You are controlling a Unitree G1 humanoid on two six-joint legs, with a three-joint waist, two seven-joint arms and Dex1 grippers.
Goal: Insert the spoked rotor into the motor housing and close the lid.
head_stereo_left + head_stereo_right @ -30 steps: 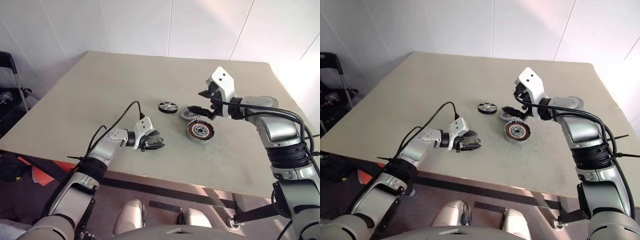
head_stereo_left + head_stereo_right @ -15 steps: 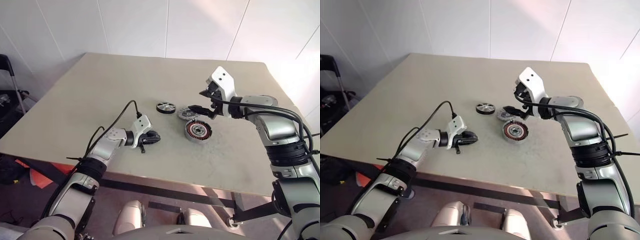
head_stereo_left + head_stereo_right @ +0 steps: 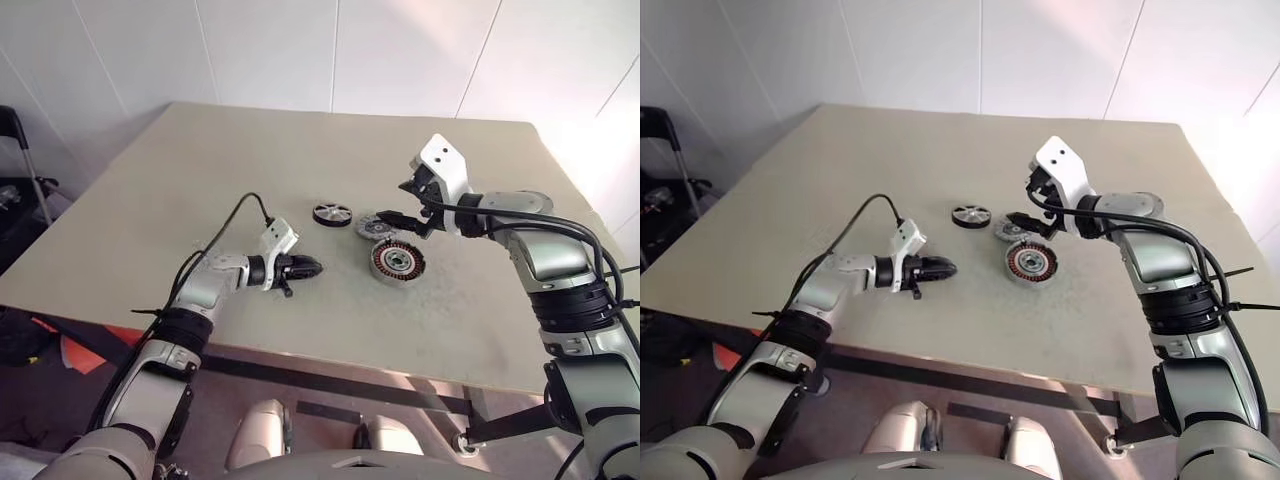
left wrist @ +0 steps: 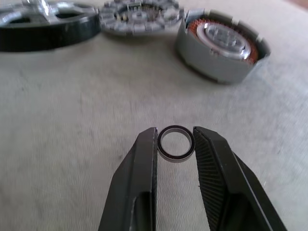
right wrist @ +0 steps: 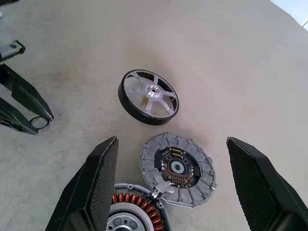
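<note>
While the left gripper (image 4: 175, 144) pinches a tiny metal ring (image 4: 176, 143) between its two black fingers just above the table (image 3: 180, 190), none of the main parts has been joined yet. The spoked rotor (image 5: 148, 97) lies flat on the tabletop, apart from the motor housing (image 3: 398, 262), whose copper windings stand exposed. The ribbed grey lid (image 5: 177, 168) lies between them, its edge touching the housing's rim — possibly leaning on it, though I cannot tell for sure. The right gripper (image 5: 171, 192) hovers above the lid and housing with its jaws spread wide, holding nothing.

By my reading the step in hand is a preliminary one — handling the small ring before the rotor goes in. Next, the ring likely needs carrying toward the housing's centre, or setting aside. Then the rotor must be lifted level and lowered squarely over the windings.
</note>
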